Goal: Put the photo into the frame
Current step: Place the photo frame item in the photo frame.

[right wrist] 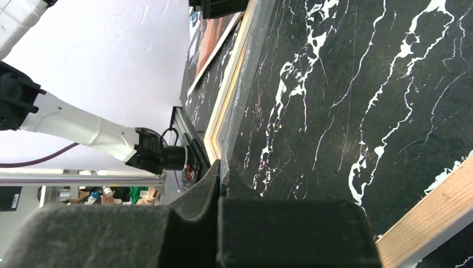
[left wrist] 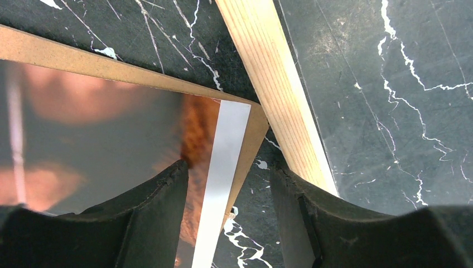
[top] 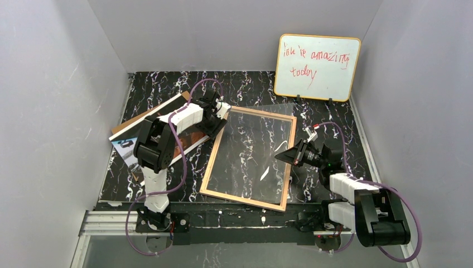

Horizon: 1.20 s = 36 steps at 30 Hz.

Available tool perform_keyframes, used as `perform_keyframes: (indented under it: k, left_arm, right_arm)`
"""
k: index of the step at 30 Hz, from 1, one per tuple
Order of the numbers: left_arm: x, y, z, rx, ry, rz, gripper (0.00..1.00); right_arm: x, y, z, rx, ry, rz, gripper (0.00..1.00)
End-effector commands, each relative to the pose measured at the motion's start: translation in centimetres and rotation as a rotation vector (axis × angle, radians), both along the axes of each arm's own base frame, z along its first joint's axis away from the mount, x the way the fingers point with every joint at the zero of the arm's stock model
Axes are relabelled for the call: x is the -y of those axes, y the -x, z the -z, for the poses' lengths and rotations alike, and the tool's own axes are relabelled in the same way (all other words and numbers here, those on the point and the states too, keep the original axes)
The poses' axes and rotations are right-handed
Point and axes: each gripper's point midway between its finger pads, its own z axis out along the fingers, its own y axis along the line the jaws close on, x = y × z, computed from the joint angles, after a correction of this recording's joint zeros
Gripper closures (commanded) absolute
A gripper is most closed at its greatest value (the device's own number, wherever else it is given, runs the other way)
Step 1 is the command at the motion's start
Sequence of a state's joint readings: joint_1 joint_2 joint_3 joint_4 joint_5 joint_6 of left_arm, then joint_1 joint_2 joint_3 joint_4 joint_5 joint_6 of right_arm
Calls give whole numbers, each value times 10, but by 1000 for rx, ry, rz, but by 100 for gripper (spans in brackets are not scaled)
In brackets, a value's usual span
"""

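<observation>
The frame (top: 242, 201) lies back-up mid-table, tan wood showing. A clear pane (top: 256, 151) lies over its opening, its far edge sticking out past the frame's far bar. My right gripper (top: 280, 157) is shut on the pane's right edge (right wrist: 223, 167). The photo (top: 187, 144) lies left of the frame on a brown backing board (top: 150, 114), partly under my left arm. My left gripper (top: 216, 124) is open. In the left wrist view its fingers straddle the photo's white-bordered corner (left wrist: 223, 156), beside the frame's wooden bar (left wrist: 279, 84).
An orange-rimmed whiteboard (top: 317, 67) with red writing stands at the back right. Grey walls close in the black marble table on three sides. A metal rail (top: 223, 220) with the arm bases runs along the near edge.
</observation>
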<state>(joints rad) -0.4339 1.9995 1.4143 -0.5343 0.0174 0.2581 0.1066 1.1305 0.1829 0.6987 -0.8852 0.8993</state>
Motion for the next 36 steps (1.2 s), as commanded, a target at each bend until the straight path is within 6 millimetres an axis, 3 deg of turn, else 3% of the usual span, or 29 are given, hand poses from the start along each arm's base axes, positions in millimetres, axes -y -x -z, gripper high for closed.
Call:
perform_keyframes:
  k: [1, 19, 36]
  left_arm:
    - [-6, 52, 47, -215, -40, 22, 47]
    - [-7, 53, 47, -214, -40, 25, 47]
    - [-7, 52, 45, -208, -40, 29, 47]
  right_arm:
    - [1, -5, 0, 32, 4, 15, 99]
    - [3, -11, 23, -84, 30, 36, 99]
    - [2, -15, 32, -148, 40, 36, 99]
